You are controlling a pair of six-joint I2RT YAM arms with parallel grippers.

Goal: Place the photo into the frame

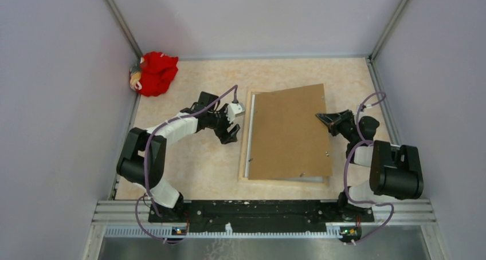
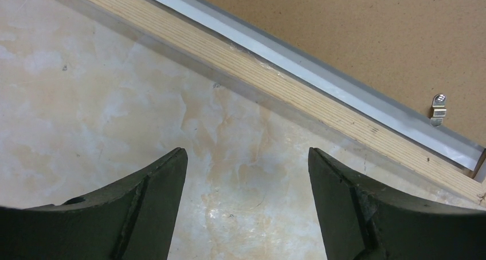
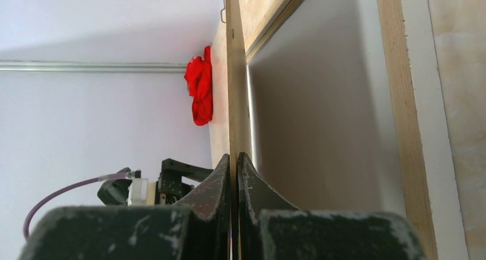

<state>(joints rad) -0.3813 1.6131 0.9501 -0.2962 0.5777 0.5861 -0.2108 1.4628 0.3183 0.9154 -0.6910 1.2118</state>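
Nearest the camera, the two arm bases are sitting at the table's near edge. On the right, the right gripper is pinching the right edge of a plain brown backing board, with its fingers closed narrow and only the thin board between them. On the left, the left gripper is hovering over bare tabletop just beside the frame's left rail. Its fingers are spread wide and gripping nothing.

The frame is lying in the middle of the table with its pale wood back facing up. The board is resting over it, skewed, with the gripped edge raised off the frame. A pale grey surface is showing inside the frame beneath the board. A small metal clip is sitting on the board near the frame's left rail. In the far left corner, a red cloth bundle is lying against the wall.
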